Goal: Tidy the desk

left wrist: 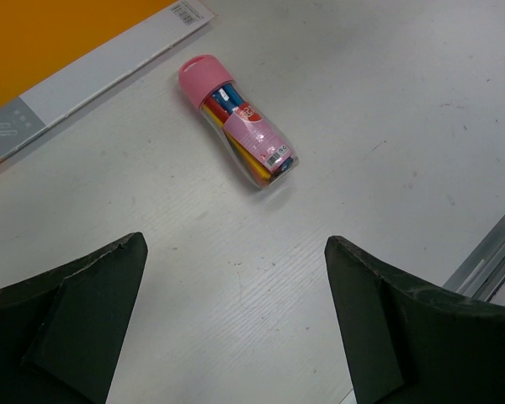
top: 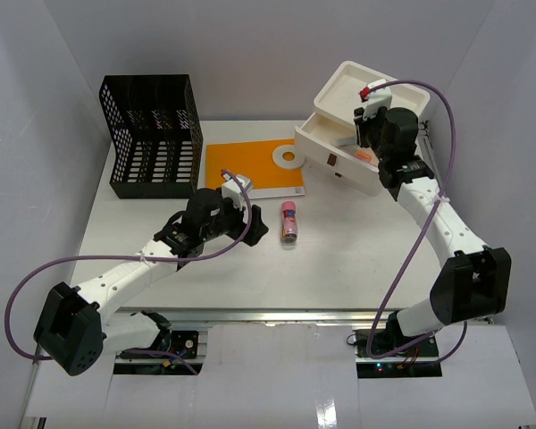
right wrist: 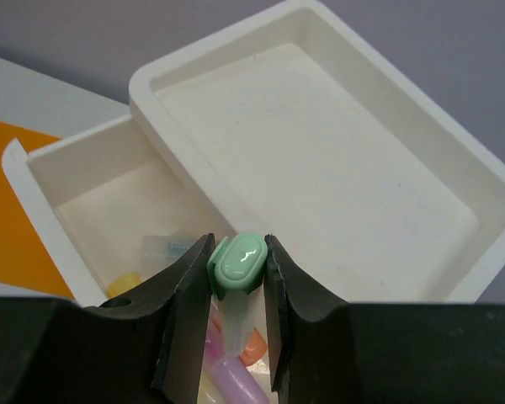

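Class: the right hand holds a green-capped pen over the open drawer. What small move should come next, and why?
Probably lower a little and open the right hand, dropping the green-capped pen into the open drawer. The pen seems to hang just above it, where other pens lie.

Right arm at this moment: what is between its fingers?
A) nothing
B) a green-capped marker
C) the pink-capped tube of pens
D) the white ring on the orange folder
B: the wrist view shows the right gripper shut on a green-capped marker above the open drawer.
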